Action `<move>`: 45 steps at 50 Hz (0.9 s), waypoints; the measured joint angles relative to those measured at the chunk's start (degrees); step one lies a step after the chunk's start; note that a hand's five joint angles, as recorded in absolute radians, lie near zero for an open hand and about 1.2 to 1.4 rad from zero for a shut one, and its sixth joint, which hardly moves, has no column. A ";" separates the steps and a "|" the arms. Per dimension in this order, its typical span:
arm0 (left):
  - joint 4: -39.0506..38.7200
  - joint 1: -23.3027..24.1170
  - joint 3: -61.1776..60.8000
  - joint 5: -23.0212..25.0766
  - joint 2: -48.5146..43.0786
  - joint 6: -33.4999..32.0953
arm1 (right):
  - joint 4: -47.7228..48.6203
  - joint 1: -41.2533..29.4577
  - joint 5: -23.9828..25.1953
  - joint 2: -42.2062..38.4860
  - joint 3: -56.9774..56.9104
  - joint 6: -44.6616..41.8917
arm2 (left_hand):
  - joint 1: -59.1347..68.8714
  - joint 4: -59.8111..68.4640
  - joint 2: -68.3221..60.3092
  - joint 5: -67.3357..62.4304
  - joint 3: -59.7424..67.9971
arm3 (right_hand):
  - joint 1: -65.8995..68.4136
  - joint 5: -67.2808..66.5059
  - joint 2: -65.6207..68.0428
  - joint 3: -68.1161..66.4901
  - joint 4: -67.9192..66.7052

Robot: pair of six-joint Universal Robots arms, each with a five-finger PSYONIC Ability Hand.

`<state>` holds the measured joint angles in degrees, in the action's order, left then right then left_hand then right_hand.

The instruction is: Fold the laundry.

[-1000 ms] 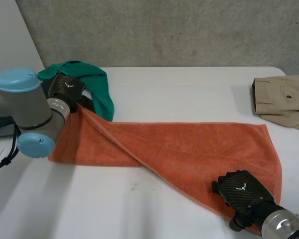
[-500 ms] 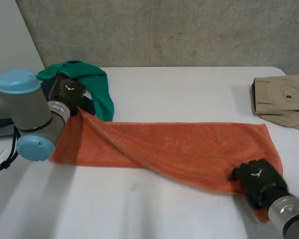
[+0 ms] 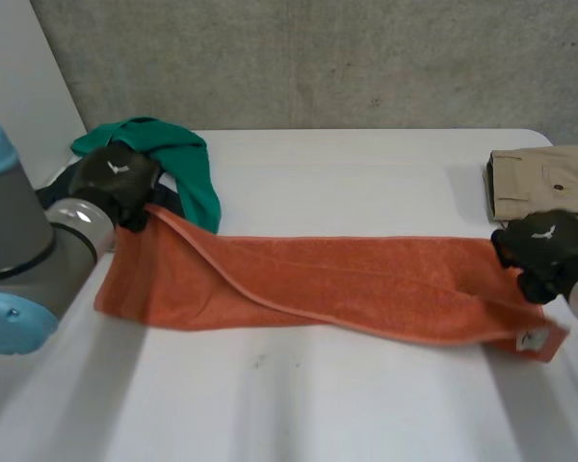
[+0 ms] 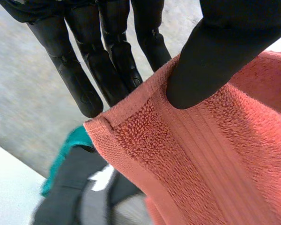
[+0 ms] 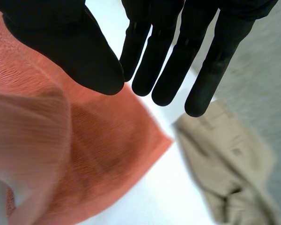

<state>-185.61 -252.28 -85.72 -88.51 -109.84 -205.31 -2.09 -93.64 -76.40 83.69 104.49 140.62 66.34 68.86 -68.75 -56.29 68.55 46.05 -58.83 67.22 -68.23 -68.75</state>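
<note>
Right hand [image 3: 544, 252] has swung from the near edge of the desk [image 3: 347, 183] to the far right end of the orange towel [image 3: 347, 284] by the khaki trousers [image 3: 544, 183], fingers [image 5: 206, 70] straight and apart from the thumb in its wrist view, while the left hand [image 3: 116, 178] pinches a towel corner in its own.

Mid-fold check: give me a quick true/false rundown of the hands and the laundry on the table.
1. The left hand pinches a corner of the towel. True.
2. The right hand is curled round the towel. False: its fingers are straight and hold nothing.
3. The green cloth lies by the right hand. False: it lies by the left hand; the trousers are by the right.
4. The towel reaches from one hand to the other. True.
</note>
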 measured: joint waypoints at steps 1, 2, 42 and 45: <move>-0.05 0.20 -0.05 0.06 -0.88 0.06 | 0.01 0.00 0.13 -2.39 -0.80 0.11 | 0.00 0.00 0.00 0.00 0.00 | 0.00 0.00 0.00 0.00 0.00; -0.09 0.37 -0.04 0.09 -1.77 0.07 | -0.03 -0.01 0.14 -3.78 -1.30 0.19 | 0.00 0.00 0.00 0.00 0.00 | 0.00 0.00 0.00 0.00 0.00; -0.16 0.74 6.36 0.09 -12.50 -0.44 | -1.63 3.28 8.35 3.49 16.92 4.82 | 0.00 0.00 0.00 0.00 0.00 | -16.46 41.80 -38.37 39.37 40.17; -0.14 0.73 6.26 0.10 -12.40 -0.44 | 0.45 3.20 8.31 1.38 17.03 4.85 | 0.00 0.00 0.00 0.00 0.00 | -16.46 41.85 -38.37 39.39 40.20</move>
<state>-185.74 -251.55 -79.46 -88.42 -122.24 -205.75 -1.63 -90.45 -68.09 85.07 121.52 145.47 66.34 68.86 -68.75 -56.29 68.55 29.59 -16.98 28.85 -28.84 -28.55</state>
